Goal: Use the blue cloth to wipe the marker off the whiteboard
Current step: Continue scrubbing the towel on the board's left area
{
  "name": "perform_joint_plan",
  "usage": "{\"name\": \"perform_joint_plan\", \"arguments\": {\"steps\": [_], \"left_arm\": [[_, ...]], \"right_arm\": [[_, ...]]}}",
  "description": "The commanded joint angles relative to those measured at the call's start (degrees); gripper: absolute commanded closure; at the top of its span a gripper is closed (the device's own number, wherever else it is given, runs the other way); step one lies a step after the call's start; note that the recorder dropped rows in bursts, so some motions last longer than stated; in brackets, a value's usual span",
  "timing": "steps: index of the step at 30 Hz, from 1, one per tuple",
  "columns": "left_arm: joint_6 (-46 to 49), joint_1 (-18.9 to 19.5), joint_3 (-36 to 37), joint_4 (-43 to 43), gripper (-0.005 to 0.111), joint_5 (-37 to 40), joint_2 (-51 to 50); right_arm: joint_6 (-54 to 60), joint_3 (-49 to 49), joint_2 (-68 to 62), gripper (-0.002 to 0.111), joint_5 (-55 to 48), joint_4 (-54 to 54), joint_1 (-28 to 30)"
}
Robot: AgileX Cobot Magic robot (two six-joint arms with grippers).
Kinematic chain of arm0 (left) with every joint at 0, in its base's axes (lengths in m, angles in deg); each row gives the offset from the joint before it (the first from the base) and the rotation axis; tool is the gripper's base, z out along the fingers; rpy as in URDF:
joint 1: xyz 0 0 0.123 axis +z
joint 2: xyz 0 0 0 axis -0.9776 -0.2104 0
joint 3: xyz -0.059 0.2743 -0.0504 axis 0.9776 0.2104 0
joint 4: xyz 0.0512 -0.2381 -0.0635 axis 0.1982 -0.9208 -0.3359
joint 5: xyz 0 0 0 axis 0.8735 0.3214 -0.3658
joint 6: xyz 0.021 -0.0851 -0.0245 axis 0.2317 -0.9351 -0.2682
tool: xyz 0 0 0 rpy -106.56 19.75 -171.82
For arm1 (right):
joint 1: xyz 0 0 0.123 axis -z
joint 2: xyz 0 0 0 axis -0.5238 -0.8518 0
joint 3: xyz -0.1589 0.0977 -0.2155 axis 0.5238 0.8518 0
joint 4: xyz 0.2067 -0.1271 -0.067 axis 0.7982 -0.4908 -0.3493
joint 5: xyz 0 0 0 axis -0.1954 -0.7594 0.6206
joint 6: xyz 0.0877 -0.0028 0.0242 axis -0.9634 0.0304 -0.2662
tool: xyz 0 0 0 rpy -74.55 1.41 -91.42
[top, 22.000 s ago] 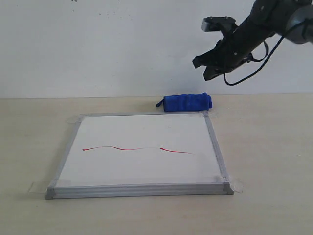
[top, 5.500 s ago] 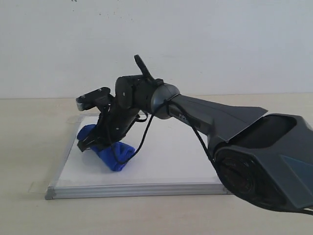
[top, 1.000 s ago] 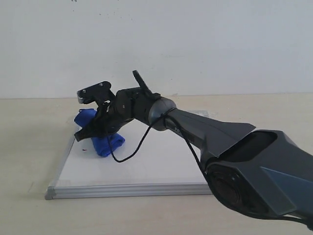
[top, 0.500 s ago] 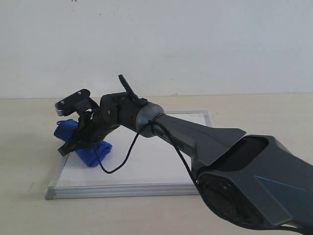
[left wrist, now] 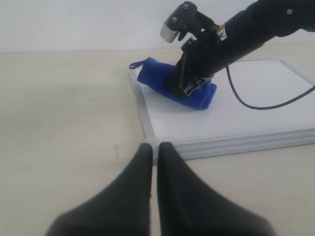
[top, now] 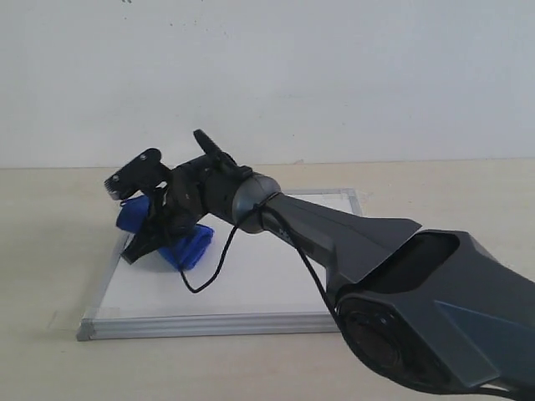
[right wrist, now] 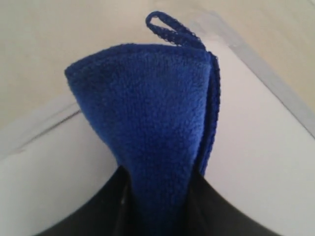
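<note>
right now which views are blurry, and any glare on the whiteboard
Exterior view: even, soft light, no glare on the whiteboard, all fairly sharp. Left wrist view: the left gripper up close is blurred; the cloth and board are clear, with a faint shadow under the cloth. Right wrist view: the cloth takes up the middle of the frame and looks soft, the board edge behind it hazy.

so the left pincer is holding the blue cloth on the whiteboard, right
No, it is the right pincer that holds the blue cloth on the whiteboard. The left wrist view shows the left pincer shut and empty, off the board.
</note>
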Motion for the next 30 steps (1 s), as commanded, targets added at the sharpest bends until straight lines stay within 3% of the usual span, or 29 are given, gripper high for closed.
{"name": "perform_joint_plan", "arguments": {"steps": [1,6,11,14,22,24,27,30], "left_arm": [[0.1,0.2,-0.1,-0.6,0.103,-0.4,0.1],[0.1,0.2,-0.1,-0.6,0.103,-0.4,0.1],[0.1,0.2,-0.1,-0.6,0.103,-0.4,0.1],[0.1,0.2,-0.1,-0.6,0.103,-0.4,0.1],[0.1,0.2,-0.1,-0.6,0.103,-0.4,0.1],[0.1,0.2,-0.1,-0.6,0.103,-0.4,0.1],[0.1,0.2,-0.1,-0.6,0.103,-0.4,0.1],[0.1,0.2,-0.1,-0.6,0.103,-0.4,0.1]], "right_arm": [[3.4,-0.1,-0.3,0.109,-4.7,7.2,-2.4],[2.7,-0.2,-0.4,0.109,-4.2,4.8,0.2],[-10.7,-0.2,-0.4,0.109,-4.5,-8.4,4.1],[-12.2,-0.2,-0.4,0.109,-5.4,-8.8,4.9],[6.3,-0.2,-0.2,0.109,-7.7,15.9,-0.7],[1.7,-0.2,-0.2,0.109,-7.1,8.3,0.6],[-15.0,-0.2,-0.2,0.109,-8.4,-13.2,2.9],[-17.5,-0.2,-0.2,0.109,-9.6,-17.1,3.3]]}}
